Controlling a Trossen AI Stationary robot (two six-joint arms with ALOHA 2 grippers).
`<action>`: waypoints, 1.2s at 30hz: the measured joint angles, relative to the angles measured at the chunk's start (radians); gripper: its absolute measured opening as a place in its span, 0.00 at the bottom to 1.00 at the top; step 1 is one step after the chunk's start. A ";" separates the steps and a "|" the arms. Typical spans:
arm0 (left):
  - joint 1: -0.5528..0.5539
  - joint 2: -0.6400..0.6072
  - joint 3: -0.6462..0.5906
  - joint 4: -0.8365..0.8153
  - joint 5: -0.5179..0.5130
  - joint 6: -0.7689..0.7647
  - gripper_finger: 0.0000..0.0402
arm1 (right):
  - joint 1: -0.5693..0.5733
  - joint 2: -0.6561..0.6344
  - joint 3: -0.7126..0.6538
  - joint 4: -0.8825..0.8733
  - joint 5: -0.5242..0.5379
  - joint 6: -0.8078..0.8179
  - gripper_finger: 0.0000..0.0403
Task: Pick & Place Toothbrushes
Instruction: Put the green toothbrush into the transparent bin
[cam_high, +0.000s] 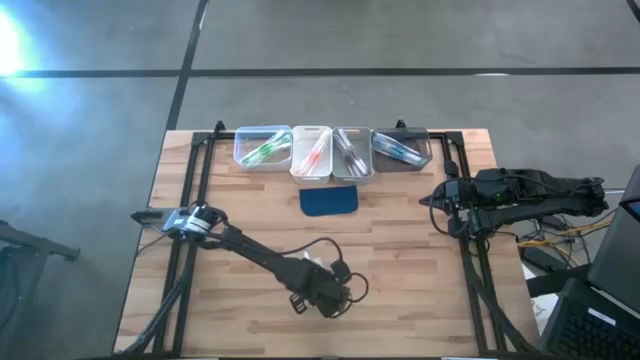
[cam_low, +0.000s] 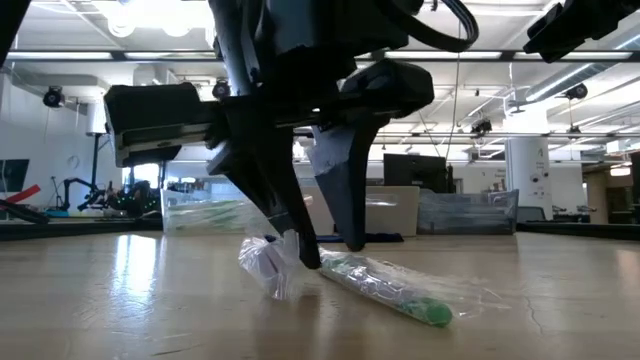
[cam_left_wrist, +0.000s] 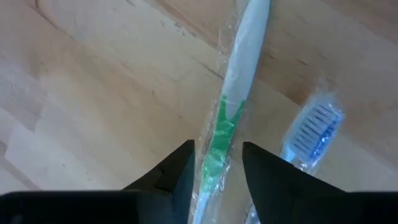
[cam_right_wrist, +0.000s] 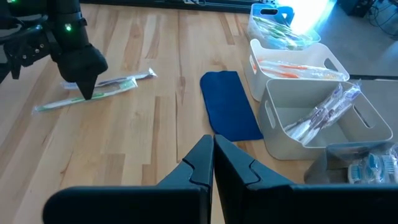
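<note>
Two toothbrushes in clear wrappers lie flat on the wooden table near its front middle: a green-and-white one (cam_left_wrist: 239, 74) (cam_low: 385, 285) and a blue-bristled one (cam_left_wrist: 314, 127) beside it. My left gripper (cam_left_wrist: 217, 163) (cam_low: 332, 255) (cam_high: 325, 298) points steeply down over the green one, open, one finger on each side of its green part, the tips at table height. My right gripper (cam_right_wrist: 213, 146) (cam_high: 432, 198) hangs shut and empty above the table's right side. My left gripper's fingers (cam_left_wrist: 185, 168) stand across the green toothbrush, astride its green part (cam_left_wrist: 219, 134), coming from above and pointing down. A narrow gap shows on each side; whether the tips touch the clear wrapper I cannot tell. The toothbrush lies flat on the table.
Four small bins (cam_high: 263, 148) (cam_high: 312, 150) (cam_high: 352, 152) (cam_high: 401, 148) holding wrapped toothbrushes stand in a row at the far edge. A dark blue pad (cam_high: 329, 201) lies in front of them. Bare wood lies between the pad and my left gripper.
</note>
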 joint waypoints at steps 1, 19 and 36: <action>0.003 0.003 -0.001 0.009 0.012 0.004 0.33 | 0.000 0.000 0.000 0.000 0.000 0.000 0.02; 0.020 0.020 -0.014 0.117 0.035 0.047 0.02 | 0.000 0.000 0.000 0.000 0.000 0.000 0.02; 0.019 -0.281 -0.116 0.174 -0.128 -0.139 0.02 | 0.000 0.005 0.000 0.003 0.000 0.000 0.02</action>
